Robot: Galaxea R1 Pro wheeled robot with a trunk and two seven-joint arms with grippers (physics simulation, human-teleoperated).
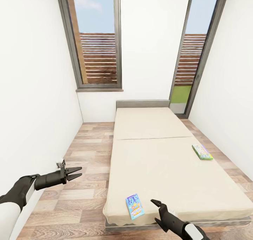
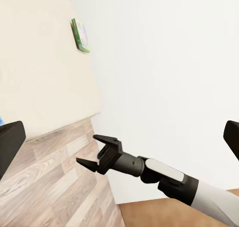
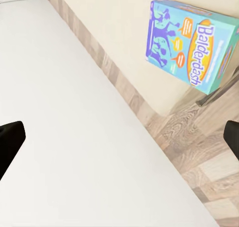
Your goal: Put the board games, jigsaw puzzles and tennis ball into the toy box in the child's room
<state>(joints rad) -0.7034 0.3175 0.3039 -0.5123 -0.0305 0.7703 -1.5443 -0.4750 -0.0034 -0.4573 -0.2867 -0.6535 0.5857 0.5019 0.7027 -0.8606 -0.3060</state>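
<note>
A narrow white-walled room is seen from the head view, with a wood plank floor (image 1: 84,169) and two tall dark-framed windows (image 1: 95,39) at the far end. The bed (image 1: 158,162) is set lengthwise toward the far wall, beige mattress on a grey frame, low grey headboard (image 1: 142,103) at the far end. Two board games are lying flat on the mattress, well apart. The blue game (image 1: 135,206) is placed near the bed's near left corner; in the right wrist view its cover is read as "Balderdash", with purple and white art. The green-edged game (image 1: 202,151) is lying near the bed's right edge, about midway along it. The left gripper (image 1: 76,173) is held above the floor to the left of the bed, fingers spread apart, nothing between them. The right gripper (image 1: 159,212) is held over the near end of the mattress, just right of the blue game and not touching it; its fingers are parted and nothing is held. In the left wrist view the right gripper is seen with open fingers over the floor, the bed and green-edged game beyond it.
</note>
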